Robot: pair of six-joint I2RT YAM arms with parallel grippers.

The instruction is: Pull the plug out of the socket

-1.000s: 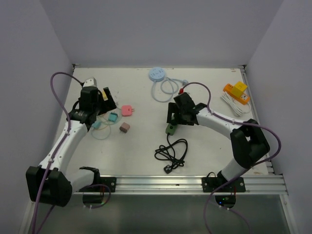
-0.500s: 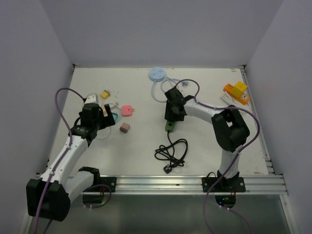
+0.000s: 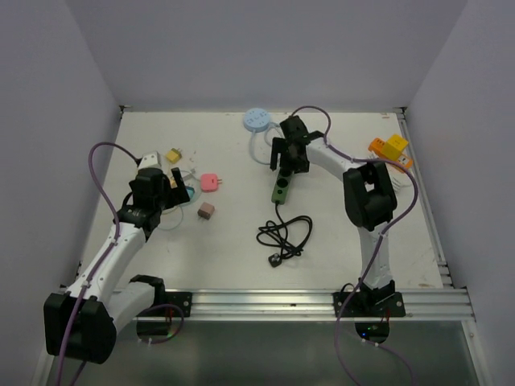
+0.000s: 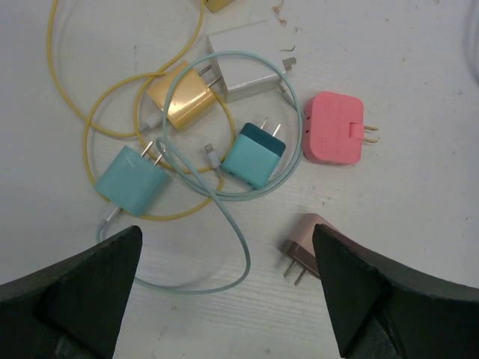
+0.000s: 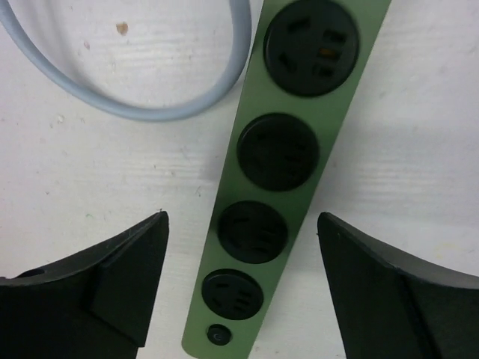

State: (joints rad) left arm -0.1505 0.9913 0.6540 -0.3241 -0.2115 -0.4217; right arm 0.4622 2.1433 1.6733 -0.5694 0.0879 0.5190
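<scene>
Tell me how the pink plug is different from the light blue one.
The pink plug lies alone with no cable; the light blue plug sits among tangled cables, one running from its end. In the left wrist view, the pink plug's prongs point right, the light blue plug's slant upward. Both have two metal prongs.

left pincer (image 4: 226,235) spread wide, right pincer (image 5: 242,224) spread wide, both facing down

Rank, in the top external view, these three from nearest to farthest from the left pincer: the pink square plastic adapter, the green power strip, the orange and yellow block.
1. The pink square plastic adapter, just to the right of the left pincer.
2. The green power strip, at mid-table.
3. The orange and yellow block, near the far right edge.
</scene>
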